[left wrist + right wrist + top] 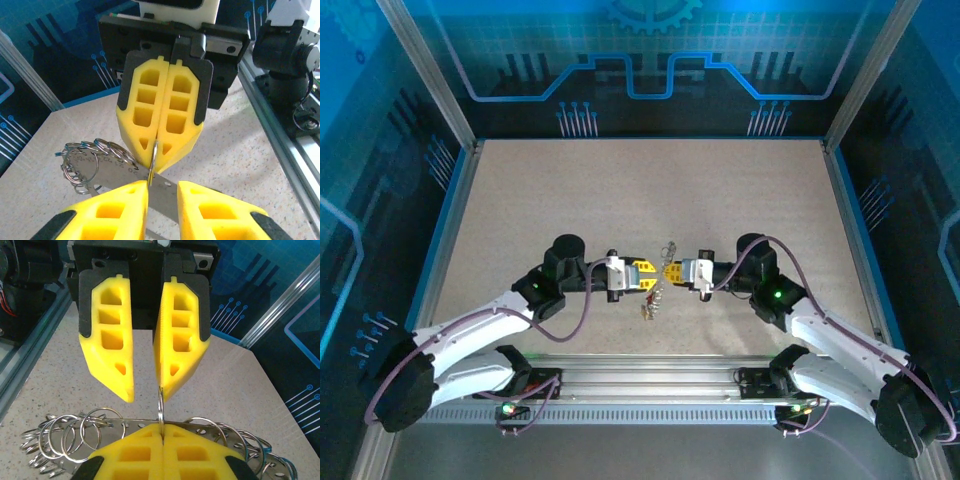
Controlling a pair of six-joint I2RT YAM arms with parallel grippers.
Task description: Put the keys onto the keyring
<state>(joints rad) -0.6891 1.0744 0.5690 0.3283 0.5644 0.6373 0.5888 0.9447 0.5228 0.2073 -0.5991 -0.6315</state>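
Top view, arms: both reach in from the near edge and meet tip to tip over the middle of the desk [620,190].
Top view, left pincer [646,270]: yellow fingers point right, toward the other arm.
Top view, right pincer [670,270]: yellow fingers point left, just beside the left tips.
Top view, bunch of rings [651,303]: silvery metal sits between the two tips and trails toward the near edge; its parts are too small to tell apart.
Left wrist view, left pincer [162,185]: the fingers stand a little apart, with a flat metal plate [161,199] showing in the gap; whether they press on it I cannot tell.
Left wrist view, right pincer [156,150]: the fingers are pressed together, with a thin loop coming out of their tips.
Left wrist view, keyring [153,167]: seen edge-on and upright, pinched at the right pincer's tips, just above the plate.
Left wrist view, bunch of rings [95,149]: it hangs fanned out to the left above the desk [240,165].
Right wrist view, right pincer [162,432]: fully closed, clamping the lower edge of the keyring [161,407].
Right wrist view, left pincer [147,390]: a clear gap shows between its fingers and nothing sits in it; one fingertip sits at the top of the keyring.
Right wrist view, metal plate [131,425]: flat, with holes, with the overlapping bunch of rings [75,437] hanging from it above the desk [50,390].
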